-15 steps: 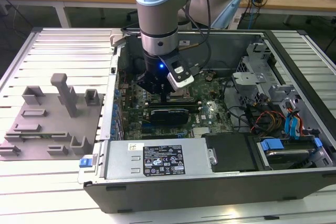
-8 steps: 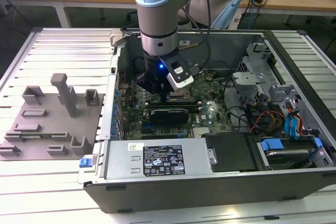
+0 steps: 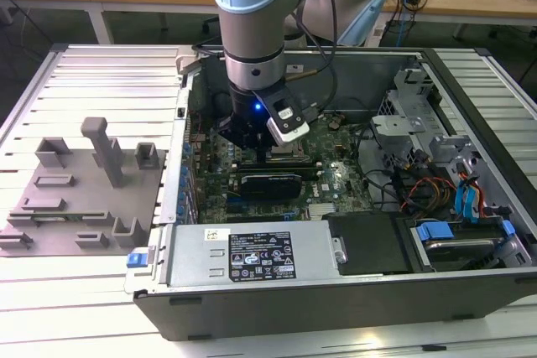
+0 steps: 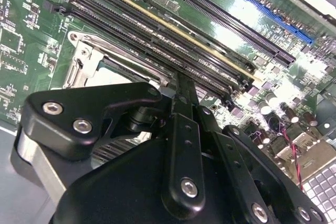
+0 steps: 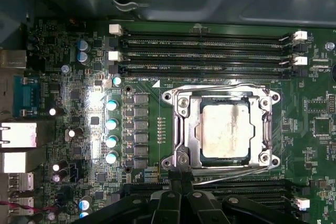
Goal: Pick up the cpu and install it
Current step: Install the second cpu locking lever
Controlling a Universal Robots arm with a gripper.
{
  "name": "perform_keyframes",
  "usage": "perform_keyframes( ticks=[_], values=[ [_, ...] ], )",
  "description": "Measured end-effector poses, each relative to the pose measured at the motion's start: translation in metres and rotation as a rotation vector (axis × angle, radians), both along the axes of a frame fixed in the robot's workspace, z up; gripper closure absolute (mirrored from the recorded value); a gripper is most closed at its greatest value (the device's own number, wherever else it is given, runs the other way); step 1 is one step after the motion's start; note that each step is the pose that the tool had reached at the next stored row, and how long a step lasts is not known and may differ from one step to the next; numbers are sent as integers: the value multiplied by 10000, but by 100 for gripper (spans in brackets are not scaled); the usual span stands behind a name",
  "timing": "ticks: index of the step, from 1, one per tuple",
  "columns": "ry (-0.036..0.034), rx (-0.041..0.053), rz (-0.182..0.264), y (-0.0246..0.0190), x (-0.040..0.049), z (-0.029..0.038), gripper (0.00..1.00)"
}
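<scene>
The cpu [image 5: 226, 129], a pale silvery square chip, lies flat inside the metal-rimmed socket frame [image 5: 182, 109] on the green motherboard [image 5: 142, 82] in the first wrist view. My gripper [image 5: 179, 176] hangs just off the frame's corner, its two black fingers pressed together and shut, with nothing visible between them. In the second wrist view the gripper [image 4: 181, 81] points at the frame's edge [image 4: 84, 59] beside the memory slots. In the exterior view the gripper [image 3: 252, 147] is low inside the open computer case [image 3: 252, 308], over the motherboard [image 3: 336, 175].
Long memory slots [image 5: 210, 51] run along one side of the socket, more slots [image 5: 247, 184] on the other. A row of capacitors [image 5: 111, 129] stands beside it. The power supply with a white label [image 3: 260, 256], a drive cage [image 3: 419, 127] and cables [image 3: 419, 194] crowd the case. A grey fixture tray [image 3: 75, 194] sits at the exterior view's left.
</scene>
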State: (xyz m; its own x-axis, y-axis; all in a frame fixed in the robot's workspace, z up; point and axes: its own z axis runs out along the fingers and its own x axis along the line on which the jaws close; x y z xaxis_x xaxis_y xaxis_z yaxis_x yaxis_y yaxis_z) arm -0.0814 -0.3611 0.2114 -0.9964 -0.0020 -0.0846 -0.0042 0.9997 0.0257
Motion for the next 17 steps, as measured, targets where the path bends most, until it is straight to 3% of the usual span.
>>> perform_keyframes(
  ticks=[5,7,10,12,14,17],
  values=[
    [1,262,0,-61,0,0,89],
    [1,421,1,-82,0,0,89],
    [1,787,-1,-133,2,0,89],
    [5,877,-5,-200,22,-2,89],
    [6,989,-6,-224,35,-3,89],
    [6,1302,-7,-243,37,-5,89]
  ],
)
